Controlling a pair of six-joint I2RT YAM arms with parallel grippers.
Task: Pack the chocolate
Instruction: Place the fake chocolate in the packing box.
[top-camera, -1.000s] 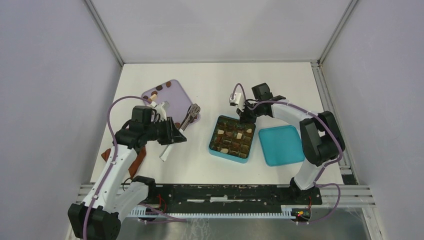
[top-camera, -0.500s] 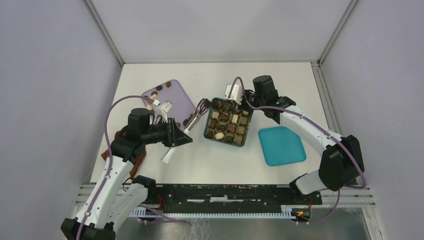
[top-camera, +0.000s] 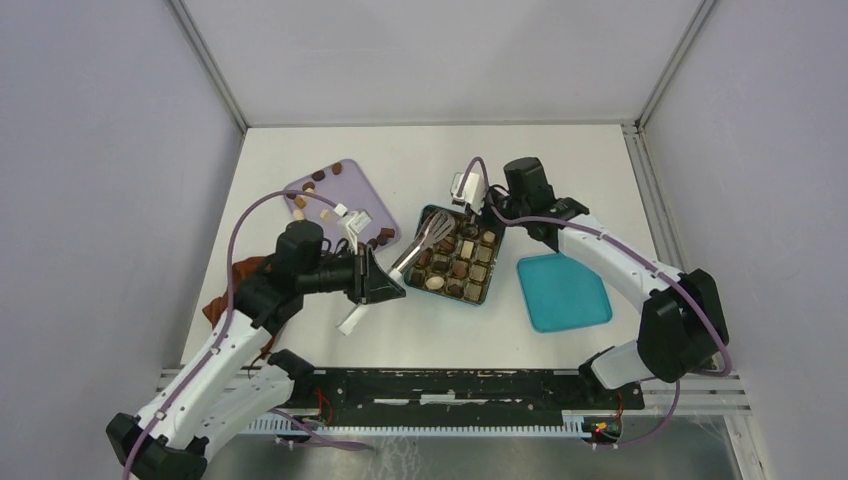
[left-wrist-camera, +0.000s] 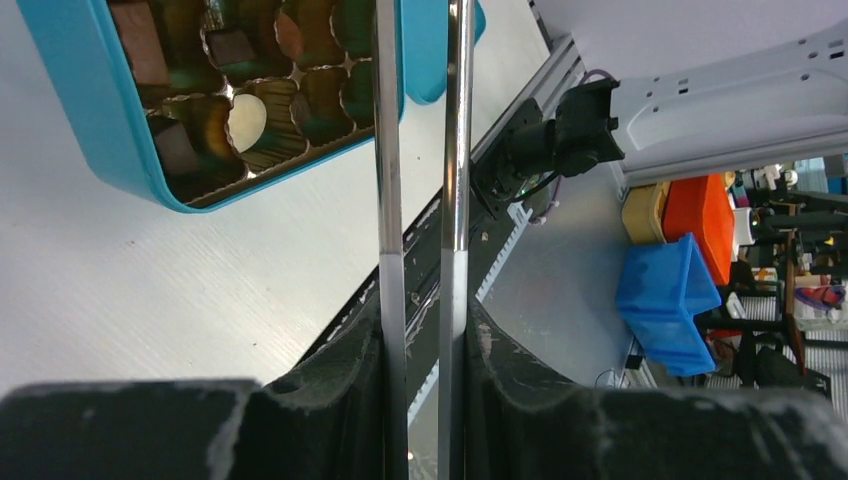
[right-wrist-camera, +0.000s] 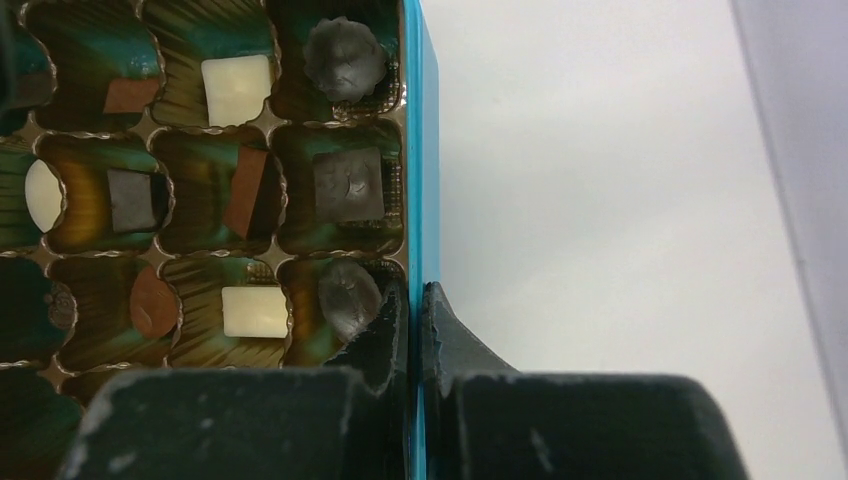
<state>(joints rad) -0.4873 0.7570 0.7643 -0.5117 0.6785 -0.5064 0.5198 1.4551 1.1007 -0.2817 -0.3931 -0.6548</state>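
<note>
Chocolate pieces (top-camera: 318, 176) lie scattered on the lilac tray (top-camera: 335, 197); more chocolate (right-wrist-camera: 237, 88) fills cells of the teal box (top-camera: 428, 292). My left gripper (top-camera: 385, 285) is shut on metal tongs (top-camera: 425, 238), whose tips hang over the box's left cells. In the left wrist view the tongs' two arms (left-wrist-camera: 388, 150) run up from my left gripper (left-wrist-camera: 422, 340) past the box (left-wrist-camera: 95, 125); their tips are out of frame. My right gripper (top-camera: 490, 222) is shut on the box's far right wall (right-wrist-camera: 415, 150), as my right gripper (right-wrist-camera: 413, 300) shows.
The teal lid (top-camera: 563, 290) lies flat to the right of the box. A reddish-brown cloth (top-camera: 240, 285) sits under the left arm near the table's left edge. Grey walls enclose the table on three sides.
The right gripper has raised the box's far side and shifted the box mostly back. The left arm has swung right, bringing the tongs' tips from the tray's edge over the box.
</note>
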